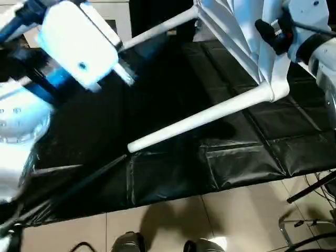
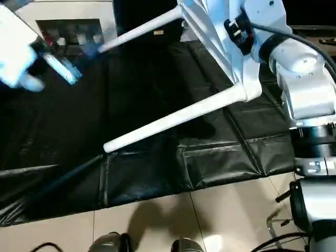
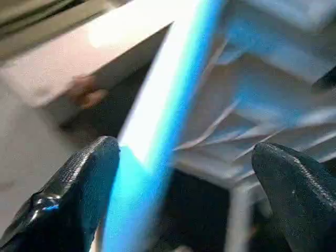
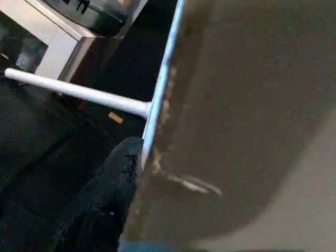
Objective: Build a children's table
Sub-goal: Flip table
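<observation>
Black sheeting [image 1: 210, 163] covers the work surface, with pale floor tiles [image 1: 241, 215] in front of it. Above the sheeting the children's table [image 2: 220, 31] is held tipped on its side, its ribbed underside facing the robot's left. Two white legs [image 1: 199, 118] stick out from its corner sockets toward that side, one low over the sheeting and one higher behind it. The right gripper [image 1: 270, 34] holds the tabletop by its edge; in the right wrist view one black finger [image 4: 113, 194] lies against the rim. The left gripper [image 3: 178, 194] is blurred, yet its fingers [image 3: 79, 189] stand wide apart with a leg running between them, seemingly not clamped on it.
</observation>
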Robot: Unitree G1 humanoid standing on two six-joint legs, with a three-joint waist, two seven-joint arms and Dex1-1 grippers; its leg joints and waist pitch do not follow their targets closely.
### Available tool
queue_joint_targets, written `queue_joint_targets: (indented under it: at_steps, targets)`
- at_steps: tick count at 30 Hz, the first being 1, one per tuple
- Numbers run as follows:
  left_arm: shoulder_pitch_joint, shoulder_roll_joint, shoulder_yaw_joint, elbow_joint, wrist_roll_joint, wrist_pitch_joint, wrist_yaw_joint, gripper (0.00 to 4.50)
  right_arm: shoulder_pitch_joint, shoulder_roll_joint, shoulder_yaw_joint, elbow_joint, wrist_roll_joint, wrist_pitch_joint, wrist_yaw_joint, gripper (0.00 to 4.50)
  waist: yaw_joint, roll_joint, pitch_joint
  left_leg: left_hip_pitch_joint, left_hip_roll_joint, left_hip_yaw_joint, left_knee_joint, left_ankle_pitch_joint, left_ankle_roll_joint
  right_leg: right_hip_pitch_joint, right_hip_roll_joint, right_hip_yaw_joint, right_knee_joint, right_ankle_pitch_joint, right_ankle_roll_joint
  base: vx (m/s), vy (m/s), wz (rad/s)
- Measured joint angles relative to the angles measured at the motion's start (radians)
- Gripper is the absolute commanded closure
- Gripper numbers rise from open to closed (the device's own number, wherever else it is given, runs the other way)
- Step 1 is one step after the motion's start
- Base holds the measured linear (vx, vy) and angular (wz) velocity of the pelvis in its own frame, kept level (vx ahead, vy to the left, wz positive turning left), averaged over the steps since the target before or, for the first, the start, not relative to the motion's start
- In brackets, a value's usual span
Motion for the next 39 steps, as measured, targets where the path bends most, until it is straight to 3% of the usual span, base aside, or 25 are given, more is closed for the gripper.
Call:
queue_joint_targets:
  at_steps: [5, 11, 19, 27, 38, 39]
  targets:
    - [0.068, 0.003, 0.046, 0.032, 0.103, 0.055, 0.07, 0.0, -0.01, -0.004, 0.0, 0.022, 0.0, -0.007, 0.007, 2.48, 0.002, 0.0, 0.0, 0.0, 0.0, 0.0, 0.001, 0.0, 0.001, 0.0, 0.0, 0.0, 0.0, 0.001, -0.001, 0.0, 0.0, 0.0]
    - [0.093, -0.007, 0.059, 0.043, 0.123, 0.038, 0.076, 0.68, -0.031, -0.01, 0.003, 0.061, -0.005, -0.03, 0.023, 2.48, 0.005, 0.0, 0.0, -0.001, 0.0, 0.001, 0.002, -0.001, 0.001, 0.001, 0.0, 0.0, 0.0, 0.001, -0.001, 0.0, 0.0, 0.0]
    - [0.111, -0.042, 0.044, 0.027, 0.167, 0.023, 0.089, 1.17, -0.082, -0.033, 0.017, 0.128, -0.021, -0.073, 0.063, 2.48, 0.006, 0.0, 0.0, 0.0, 0.0, 0.001, 0.003, 0.0, 0.002, 0.002, -0.001, 0.0, 0.0, 0.001, -0.001, 0.0, 0.0, 0.0]
    - [0.126, -0.106, 0.023, 0.015, 0.146, 0.012, 0.073, 1.88, -0.227, -0.096, 0.054, 0.277, -0.085, -0.16, 0.167, 2.48, 0.007, -0.002, 0.0, -0.001, 0.0, 0.001, 0.005, -0.001, 0.004, 0.004, -0.001, 0.0, 0.0, 0.001, -0.001, 0.0, 0.0, 0.0]
    - [0.117, -0.174, -0.009, 0.014, 0.124, 0.068, 0.051, 2.66, -0.449, -0.108, 0.13, 0.507, -0.202, -0.305, 0.263, 2.48, -0.003, -0.009, -0.001, -0.003, 0.001, 0.001, 0.015, -0.003, 0.008, 0.004, -0.001, 0.0, 0.0, -0.002, 0.005, 0.0, 0.0, 0.0]
    - [0.117, -0.183, -0.013, 0.013, 0.124, 0.075, 0.046, 2.75, -0.476, -0.106, 0.138, 0.537, -0.215, -0.326, 0.276, 1.92, -0.005, -0.01, 0.0, -0.004, 0.001, 0.001, 0.016, -0.004, 0.009, 0.004, -0.002, 0.0, 0.0, -0.003, 0.005, 0.0, 0.0, 0.0]
